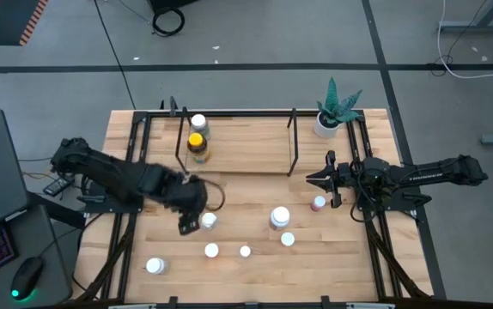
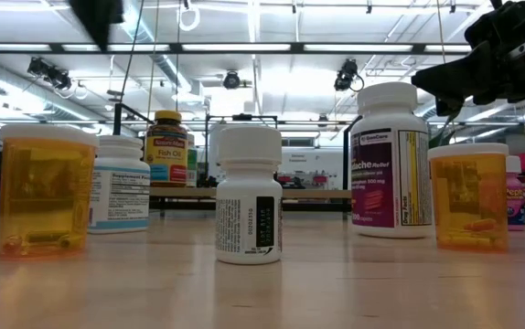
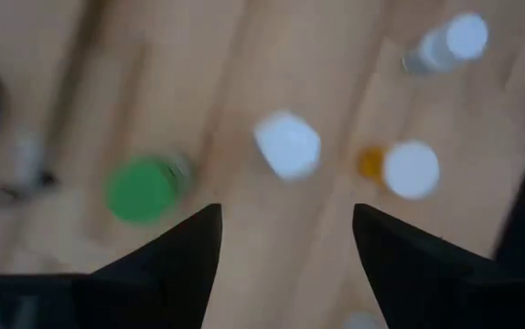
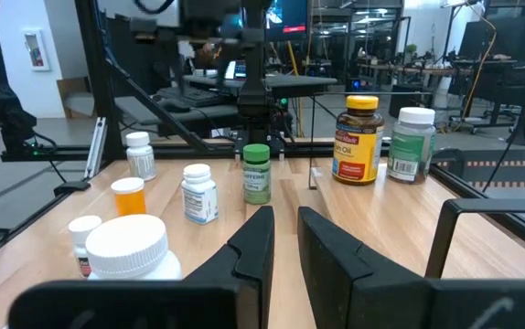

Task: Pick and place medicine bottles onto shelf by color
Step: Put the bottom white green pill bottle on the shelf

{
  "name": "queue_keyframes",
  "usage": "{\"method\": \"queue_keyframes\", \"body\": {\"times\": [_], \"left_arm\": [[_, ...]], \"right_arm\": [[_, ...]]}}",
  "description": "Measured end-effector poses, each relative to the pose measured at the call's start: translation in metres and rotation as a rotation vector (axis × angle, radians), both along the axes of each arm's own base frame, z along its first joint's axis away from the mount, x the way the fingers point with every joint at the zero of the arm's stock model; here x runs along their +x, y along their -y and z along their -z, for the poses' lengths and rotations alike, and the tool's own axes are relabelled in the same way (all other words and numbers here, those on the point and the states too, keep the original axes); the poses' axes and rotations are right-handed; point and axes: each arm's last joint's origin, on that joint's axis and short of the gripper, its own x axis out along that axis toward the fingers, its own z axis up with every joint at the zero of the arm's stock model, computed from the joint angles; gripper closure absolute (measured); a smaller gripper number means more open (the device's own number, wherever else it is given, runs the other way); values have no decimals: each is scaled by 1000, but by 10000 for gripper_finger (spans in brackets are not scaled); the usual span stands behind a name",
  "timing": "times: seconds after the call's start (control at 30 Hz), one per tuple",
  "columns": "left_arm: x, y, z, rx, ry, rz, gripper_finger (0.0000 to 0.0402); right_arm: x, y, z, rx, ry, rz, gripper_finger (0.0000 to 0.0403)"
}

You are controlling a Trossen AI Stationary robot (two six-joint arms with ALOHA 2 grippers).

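Two medicine bottles stood on the shelf (image 1: 246,142), near its left end: a yellow-capped bottle (image 1: 197,142) and a white-capped bottle (image 1: 198,123) right behind it. So the job looked only just begun.

Most of the bottles were not yet on the shelf. A green-capped bottle (image 3: 141,189) stood on the worktop (image 1: 349,257), close by a small white-capped bottle (image 3: 287,144) and an orange bottle with a white cap (image 3: 409,169). More white-capped ones were spread along the front, with one standing upright by the front left corner. A big white bottle (image 1: 280,218) stood more to the right, and a little pink-capped bottle (image 1: 318,203) was near the right side.

The left gripper (image 1: 191,209) hung above the group of bottles at the middle left. Its jaws were apart and had nothing between them. I think it was getting ready to pick the small white-capped bottle, but I cannot be sure which one.

The right gripper (image 4: 283,239) waited at the right side of the worktop, just by the pink-capped bottle. Its jaws were pressed close together and held nothing.

A green plant in a white pot (image 1: 333,110) sat at the right end of the shelf. It was not one of the bottles to move.
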Motion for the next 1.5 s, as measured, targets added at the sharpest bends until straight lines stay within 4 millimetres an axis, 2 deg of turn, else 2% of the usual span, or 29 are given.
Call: {"method": "queue_keyframes", "body": {"times": [0.17,0.37,0.6,0.7,0.8,1.0,1.27,1.5], "left_arm": [[-22,36,16,-40,-76,-75,159],[-46,61,30,15,-106,-127,173],[-82,74,29,203,-96,-171,207],[-91,75,28,209,-109,-236,224],[-96,82,29,145,-141,-289,237],[-99,87,29,103,-182,-280,257],[-83,71,29,170,-210,-50,277],[-72,59,29,190,-228,21,279]], "right_arm": [[0,0,0,0,0,0,341],[0,0,0,0,0,0,341],[0,0,0,0,0,0,341],[0,0,0,0,0,0,341],[0,0,0,0,0,0,341],[0,0,0,0,0,0,341],[0,0,0,0,0,0,341],[0,0,0,0,0,0,341]]}}
